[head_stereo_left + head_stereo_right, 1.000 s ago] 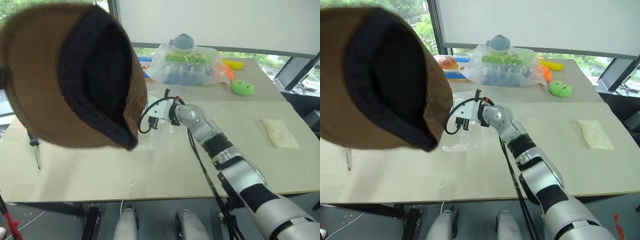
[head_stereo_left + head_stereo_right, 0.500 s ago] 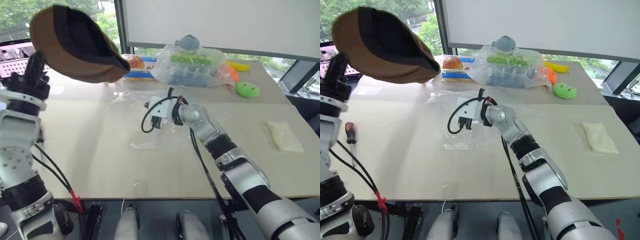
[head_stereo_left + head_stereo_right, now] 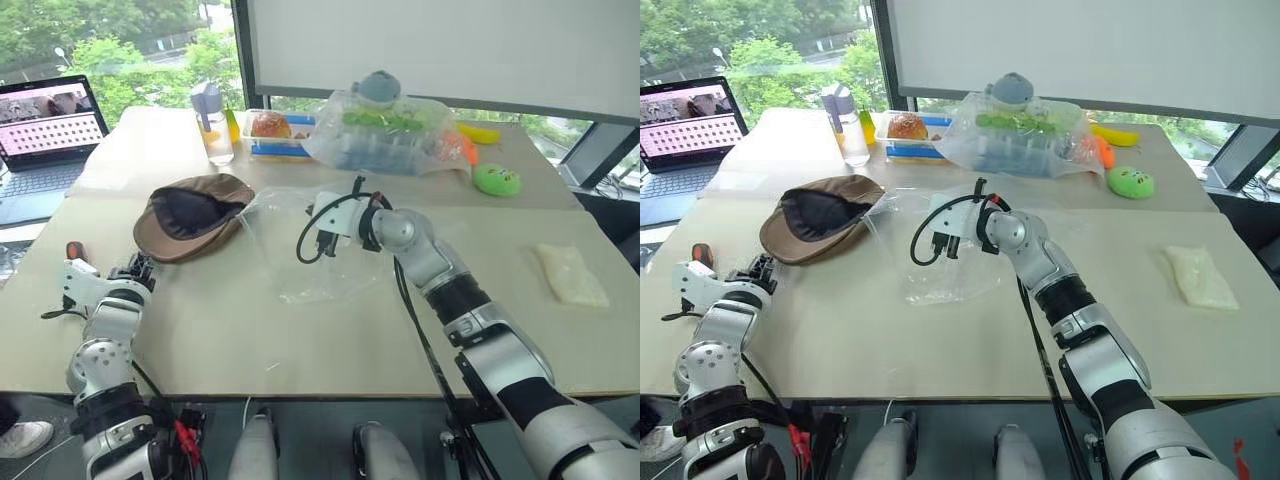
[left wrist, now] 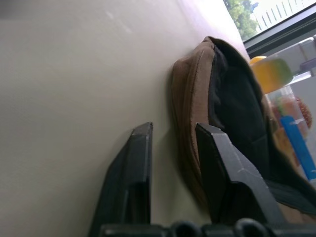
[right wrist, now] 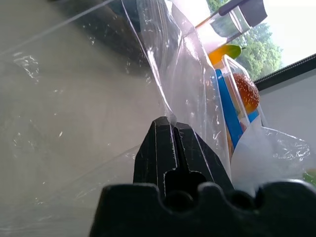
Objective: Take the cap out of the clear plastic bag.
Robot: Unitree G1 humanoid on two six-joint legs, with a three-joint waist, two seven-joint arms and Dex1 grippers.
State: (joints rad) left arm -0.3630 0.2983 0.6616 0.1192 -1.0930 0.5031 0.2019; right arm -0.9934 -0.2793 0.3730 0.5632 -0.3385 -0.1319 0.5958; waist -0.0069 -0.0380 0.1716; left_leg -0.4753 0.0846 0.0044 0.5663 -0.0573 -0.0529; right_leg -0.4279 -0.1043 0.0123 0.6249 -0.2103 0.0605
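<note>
Soft brown fabric baseball cap with a dark black lining (image 3: 192,214) lying upside down on the pale beige table (image 3: 300,340), fully outside the large, flat, crinkly clear plastic bag (image 3: 300,250) and just to that bag's left, brim edge near the bag's rim. Left gripper (image 4: 173,143) low over the table on the near-left side, arm bent at the elbow and forearm reaching forward, roughly level, two black fingers (image 4: 136,168) spread apart with table and the cap's edge showing between them, pointed at the cap's brown rim and close to it; contact with the cap not clear from the wrist view. Right arm stretched forward and across toward the table's middle, wrist angled leftward, black cables looping off it. Right gripper (image 5: 170,131) pressed together, pinching a fold of the clear plastic bag and lifting that edge slightly above the table while the rest of the bag lies flat. Farther back, a lumpy clear bag with green and blue shapes (image 3: 385,135), a clear water bottle (image 3: 210,122), and an open laptop (image 3: 45,130) at the far left corner. White flat pouch (image 3: 570,272) well apart at the right.
</note>
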